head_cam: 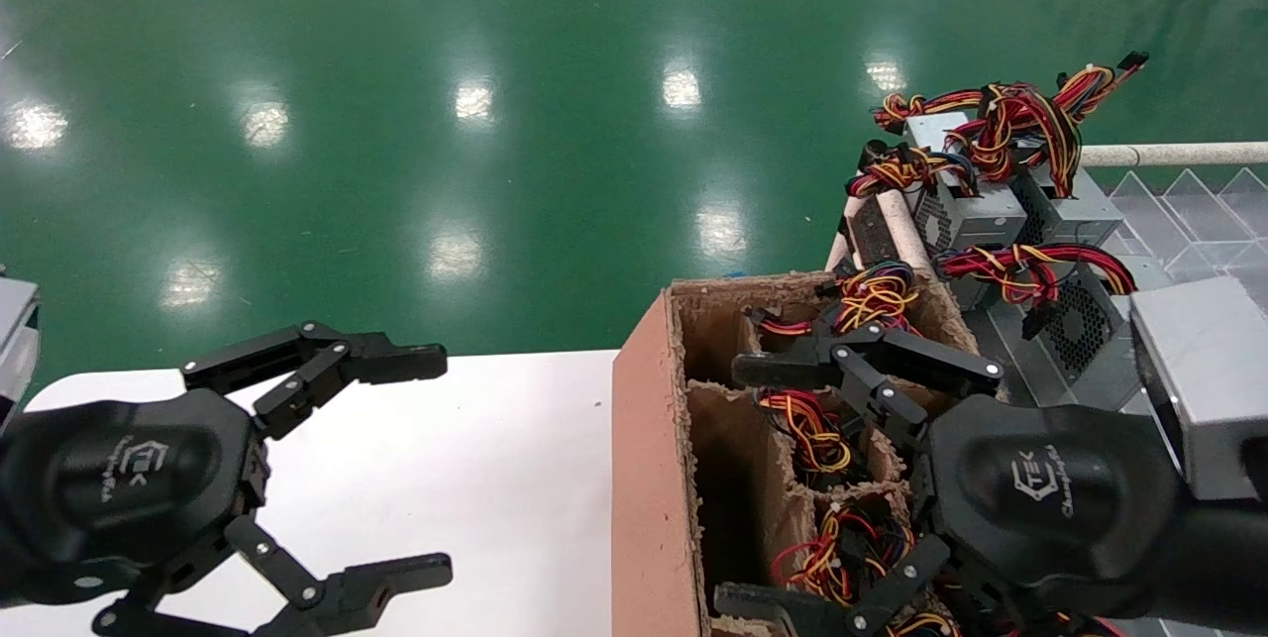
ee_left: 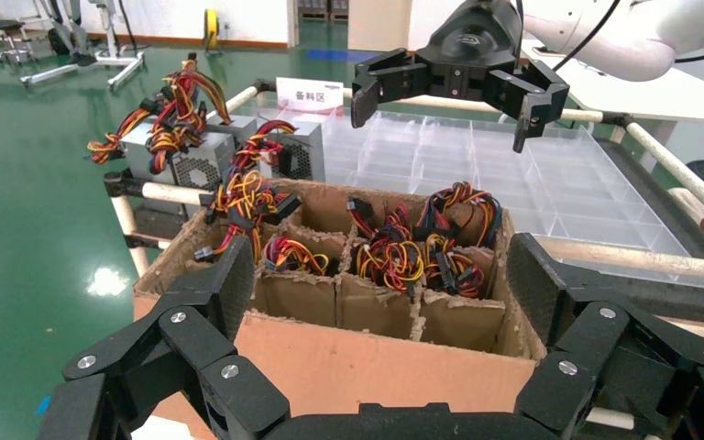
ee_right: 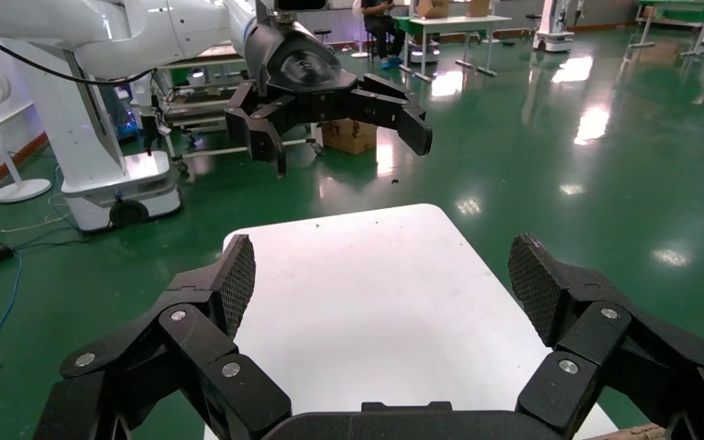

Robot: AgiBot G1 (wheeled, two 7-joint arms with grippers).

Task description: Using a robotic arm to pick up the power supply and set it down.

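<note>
The right black two-finger gripper [head_cam: 792, 483] hovered, fingers apart, above the brown divided cardboard box [head_cam: 654, 478]. At its 1 o'clock lay a grey metal power supply [head_cam: 966, 211]. The left gripper [head_cam: 421, 464] hung spread over the white bench [head_cam: 475, 459]. Only the head and left wrist views showed the clear divided tray [ee_left: 568, 183].

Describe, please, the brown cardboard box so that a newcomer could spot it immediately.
Start at the white table; the brown cardboard box stands at its right edge, under the right gripper. Unlike the clear tray beyond, it has cardboard dividers with coloured wire bundles inside.
</note>
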